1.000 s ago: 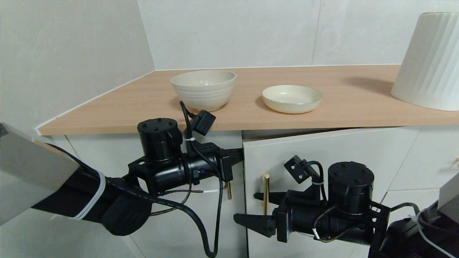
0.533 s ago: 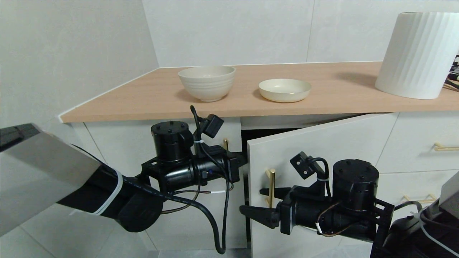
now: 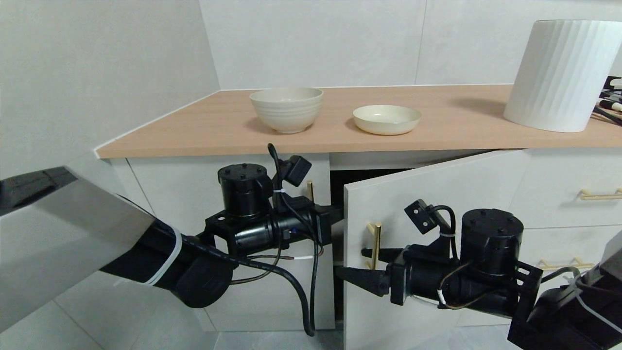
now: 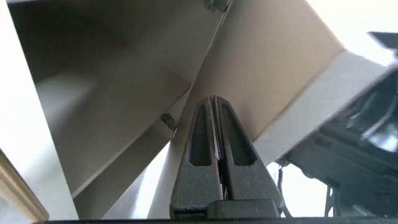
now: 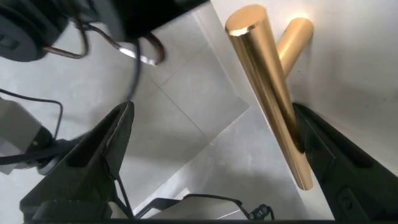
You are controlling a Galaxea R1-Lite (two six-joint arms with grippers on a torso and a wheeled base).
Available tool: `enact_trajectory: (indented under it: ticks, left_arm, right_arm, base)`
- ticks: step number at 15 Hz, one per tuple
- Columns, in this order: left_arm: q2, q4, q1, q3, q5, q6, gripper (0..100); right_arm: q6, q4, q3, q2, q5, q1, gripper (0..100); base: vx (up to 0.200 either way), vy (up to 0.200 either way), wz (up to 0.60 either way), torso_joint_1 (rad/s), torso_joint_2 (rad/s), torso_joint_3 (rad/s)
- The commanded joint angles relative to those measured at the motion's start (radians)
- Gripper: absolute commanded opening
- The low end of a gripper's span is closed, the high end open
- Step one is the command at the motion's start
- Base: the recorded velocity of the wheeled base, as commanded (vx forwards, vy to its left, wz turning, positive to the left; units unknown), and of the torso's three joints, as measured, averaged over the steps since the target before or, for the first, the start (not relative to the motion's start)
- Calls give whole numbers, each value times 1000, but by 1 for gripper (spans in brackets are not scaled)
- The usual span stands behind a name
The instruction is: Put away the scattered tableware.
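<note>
The cabinet door (image 3: 437, 194) has swung wider. The left gripper (image 4: 213, 109), fingers pressed together, sits level behind its edge. The right gripper (image 3: 351, 263) straddles the gold handle (image 3: 374, 243), fingers apart.

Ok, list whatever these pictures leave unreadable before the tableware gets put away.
- Cupboard interior: head view, dark, mostly behind the half-open door.
- Left pincer tips: head view, hidden behind the door's edge.
- Deep bowl, its bottom: head view, hidden by its own wall.
- Dark items at the counter's far right: head view, cut off by the edge, partly behind the white ribbed container.
</note>
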State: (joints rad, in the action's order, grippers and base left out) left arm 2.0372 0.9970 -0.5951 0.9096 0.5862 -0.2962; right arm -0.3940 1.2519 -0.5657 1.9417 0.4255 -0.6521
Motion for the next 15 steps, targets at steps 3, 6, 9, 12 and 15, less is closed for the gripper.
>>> enact_trajectory:
  ticks: [3,6,9,12,15]
  left_arm:
    - [58,-54,-94,97,-17,0,0]
    - [83,-61,-95,138,-17,0,0]
    - [72,-69,-111,138,-19,0,0]
    - [64,-70,-118,138,-20,-1,0]
    - [64,-72,-118,140,-26,-1,0]
  right_arm:
    - [7,15,14,-44,-16,81,100]
    - [7,17,15,-69,-13,135,100]
    - [9,17,61,-106,-13,172,100]
    - [11,17,191,-190,-11,172,100]
    - [11,17,277,-234,-11,170,100]
  base:
    - [0,0,0,0,0,0]
    - [0,0,0,0,0,0]
    - [0,0,0,0,0,0]
    - [-67,0,0,-1,2,2]
    - [-200,0,0,9,1,5]
